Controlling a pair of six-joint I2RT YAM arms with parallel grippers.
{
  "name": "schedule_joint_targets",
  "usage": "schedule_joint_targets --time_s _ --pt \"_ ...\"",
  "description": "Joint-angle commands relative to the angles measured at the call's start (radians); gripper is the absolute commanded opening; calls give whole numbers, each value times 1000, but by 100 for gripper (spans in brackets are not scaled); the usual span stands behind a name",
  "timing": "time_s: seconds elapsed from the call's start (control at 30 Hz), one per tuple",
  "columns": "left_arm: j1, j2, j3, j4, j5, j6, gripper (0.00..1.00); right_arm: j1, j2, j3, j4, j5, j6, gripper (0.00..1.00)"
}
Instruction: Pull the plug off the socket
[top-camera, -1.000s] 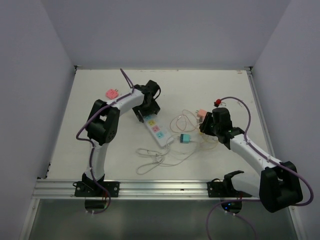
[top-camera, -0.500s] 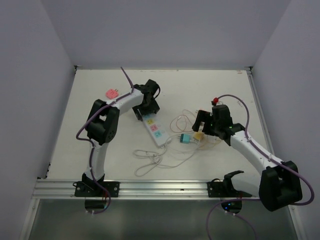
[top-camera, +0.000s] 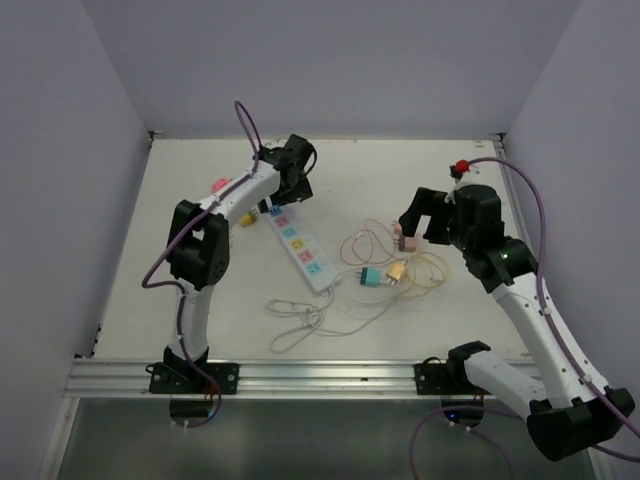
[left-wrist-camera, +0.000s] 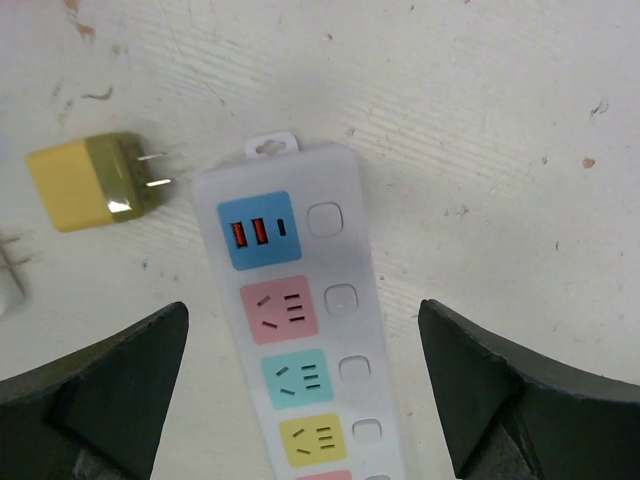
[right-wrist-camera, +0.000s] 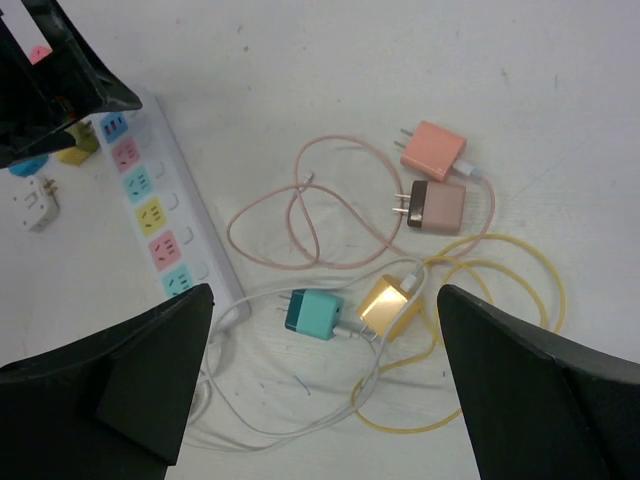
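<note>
The socket (top-camera: 300, 246) is a long white power strip lying diagonally at mid-table. In the left wrist view the socket (left-wrist-camera: 300, 330) shows blue, pink, teal and yellow faces, all bare. My left gripper (left-wrist-camera: 300, 400) hangs open above its far end, touching nothing. A gold plug (right-wrist-camera: 390, 305) lies loose beside a teal plug (right-wrist-camera: 315, 312), right of the socket (right-wrist-camera: 158, 215). My right gripper (right-wrist-camera: 330, 400) is open and raised above these two, holding nothing. In the top view the left gripper (top-camera: 280, 195) and right gripper (top-camera: 420, 232) are both off the table.
A yellow plug (left-wrist-camera: 95, 182) lies prongs-out by the strip's far end, with a white plug (left-wrist-camera: 10, 270) at the frame edge. Two pink plugs (right-wrist-camera: 433, 150) (right-wrist-camera: 440, 207) and looped pink, yellow and white cords (right-wrist-camera: 300, 215) lie right of the strip. Another pink plug (top-camera: 221, 186) sits far left.
My right gripper opened and let the gold plug drop beside the teal one, then rose to the right. My left gripper opened wider and lifted off the strip toward the far side.
</note>
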Motion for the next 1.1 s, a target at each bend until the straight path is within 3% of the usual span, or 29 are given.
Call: schedule_joint_targets --time_s 0.0,0.1,0.3,0.47,0.67,1.07 --pt "27 -130 38 -15 -88 105 100 -1 -46 114 -110 82 -58 99" --pt "31 -190 49 2 -91 194 99 0 -60 200 -168 125 -102 99" --pt "31 -467 -37 82 -62 417 100 -1 -158 304 -214 194 -200 99" --pt "31 -825 -188 166 -66 558 100 -1 -259 366 -265 273 -249 99" --pt "31 -1243 -377 249 -63 601 99 0 -394 395 -317 296 -323 99" --pt "31 -1615 -488 324 -118 701 100 0 -629 303 -245 280 -388 99"
